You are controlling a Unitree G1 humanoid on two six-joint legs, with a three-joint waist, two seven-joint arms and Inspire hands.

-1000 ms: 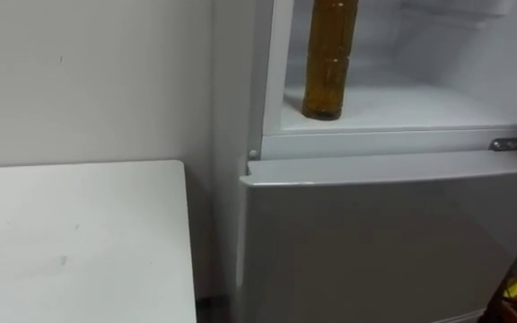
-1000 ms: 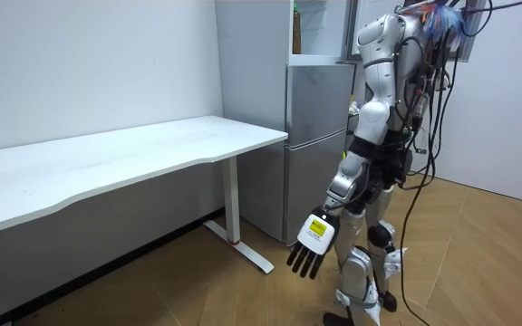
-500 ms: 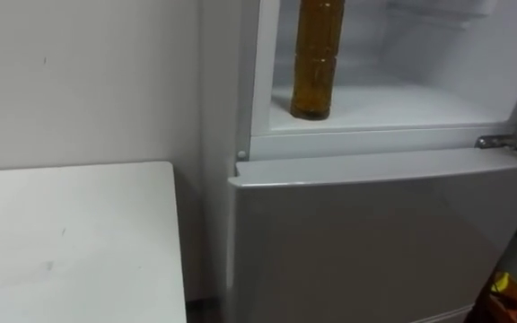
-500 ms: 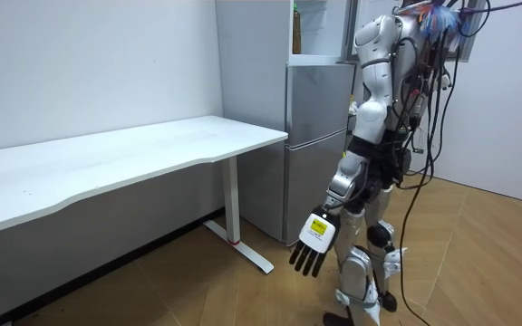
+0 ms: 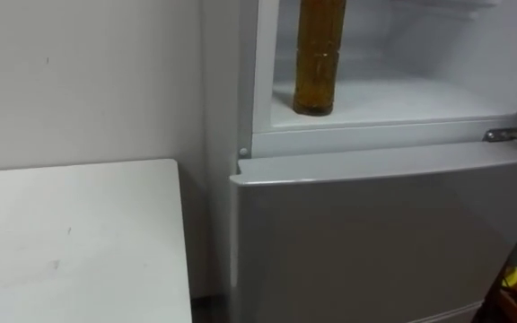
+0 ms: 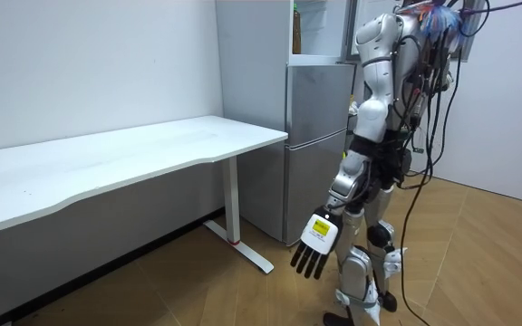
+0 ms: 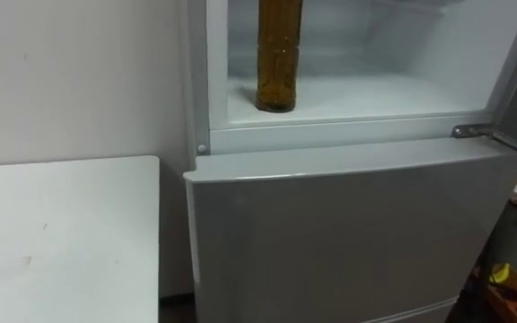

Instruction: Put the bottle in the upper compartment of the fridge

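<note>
An amber bottle (image 5: 317, 58) stands upright on the white floor of the upper fridge compartment (image 5: 411, 97), near its left wall, with the compartment open. No hand touches it. In the room view I stand right in front of the fridge (image 6: 320, 136), where the bottle (image 6: 295, 34) shows as a small amber shape in the open top part. My left hand (image 6: 315, 243) hangs at my side near knee height, fingers straight and pointing down, holding nothing.
The grey lower fridge door (image 5: 375, 233) is shut, with a metal hinge (image 5: 503, 135) at its upper right. A white table (image 5: 70, 242) stands to the left of the fridge, against the wall. Wooden floor lies around my feet (image 6: 243, 299).
The eye view has shifted slightly sideways, which is the camera's own move. The bottle stays where it was. My left hand hangs at the same height.
</note>
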